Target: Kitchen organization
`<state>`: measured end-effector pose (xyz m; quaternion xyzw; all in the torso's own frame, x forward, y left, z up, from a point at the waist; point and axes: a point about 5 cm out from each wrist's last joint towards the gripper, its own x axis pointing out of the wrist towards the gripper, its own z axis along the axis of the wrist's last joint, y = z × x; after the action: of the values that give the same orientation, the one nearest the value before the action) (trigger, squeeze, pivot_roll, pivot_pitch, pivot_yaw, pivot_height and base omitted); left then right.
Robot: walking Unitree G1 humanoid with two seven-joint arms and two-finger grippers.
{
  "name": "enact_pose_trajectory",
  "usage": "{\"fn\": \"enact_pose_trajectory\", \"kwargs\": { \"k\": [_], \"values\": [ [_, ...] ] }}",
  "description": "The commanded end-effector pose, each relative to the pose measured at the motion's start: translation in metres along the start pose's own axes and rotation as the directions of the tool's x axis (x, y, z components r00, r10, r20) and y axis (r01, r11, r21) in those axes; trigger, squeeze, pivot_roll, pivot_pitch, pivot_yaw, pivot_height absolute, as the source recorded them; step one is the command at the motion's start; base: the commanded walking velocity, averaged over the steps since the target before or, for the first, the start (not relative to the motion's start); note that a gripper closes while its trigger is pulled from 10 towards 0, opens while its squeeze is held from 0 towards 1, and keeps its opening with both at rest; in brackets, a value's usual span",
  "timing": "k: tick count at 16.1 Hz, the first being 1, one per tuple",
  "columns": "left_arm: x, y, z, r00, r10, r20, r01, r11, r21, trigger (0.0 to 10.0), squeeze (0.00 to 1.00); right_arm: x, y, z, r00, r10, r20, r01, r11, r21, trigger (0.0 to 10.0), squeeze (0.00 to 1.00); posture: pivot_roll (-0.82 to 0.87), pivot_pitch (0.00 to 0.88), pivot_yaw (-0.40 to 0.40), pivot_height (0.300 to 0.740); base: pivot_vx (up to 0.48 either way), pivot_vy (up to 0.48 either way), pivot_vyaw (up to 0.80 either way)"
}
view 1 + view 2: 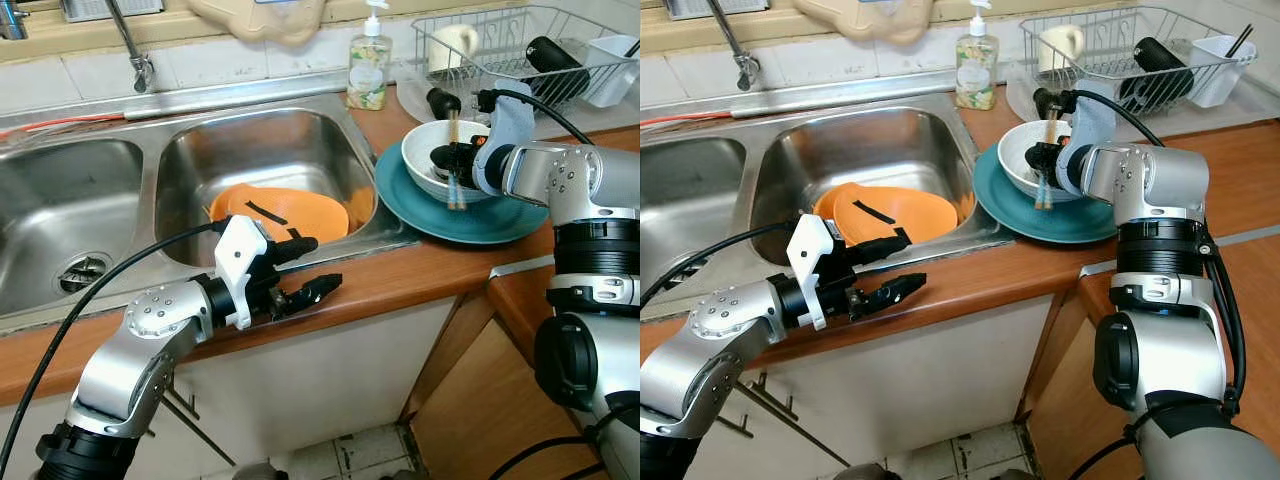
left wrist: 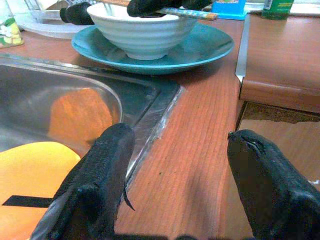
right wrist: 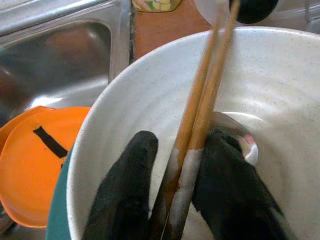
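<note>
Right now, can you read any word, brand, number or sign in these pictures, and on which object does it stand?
No text can be read.
Soap bottle: it has a label with a floral picture, but any print is too small and blurred to read.
Blue object on the counter, in the left wrist view: any print is blurred, unreadable.
Orange plate in the sink: a black strip, not a letter or a number.
White bowl, teal plate, chopsticks: no text.
</note>
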<state>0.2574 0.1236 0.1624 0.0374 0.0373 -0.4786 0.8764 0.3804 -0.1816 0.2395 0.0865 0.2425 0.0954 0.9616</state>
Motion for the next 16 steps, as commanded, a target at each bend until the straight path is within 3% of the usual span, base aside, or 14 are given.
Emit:
{"fn": "enact_pose_trajectory", "kwargs": {
  "k": [1,16],
  "values": [
    [-0.002,-0.002,0.002,1.000,-0.001,-0.007,0.002,1.000,0.023,10.0,0.00,-0.001,0.005,0.006,1.000,0.016,0.001,-0.016,1.000,0.013,0.0,0.00,-0.02,0.000,0.039,0.740,0.000,0.000,0.00],
    [0.000,0.001,0.003,1.000,0.005,-0.003,-0.005,1.000,0.030,10.0,0.00,-0.006,-0.005,0.020,0.997,0.018,0.072,-0.025,0.995,0.093,0.0,0.00,-0.03,0.000,0.040,0.740,0.000,0.000,0.00]
  ]
}}
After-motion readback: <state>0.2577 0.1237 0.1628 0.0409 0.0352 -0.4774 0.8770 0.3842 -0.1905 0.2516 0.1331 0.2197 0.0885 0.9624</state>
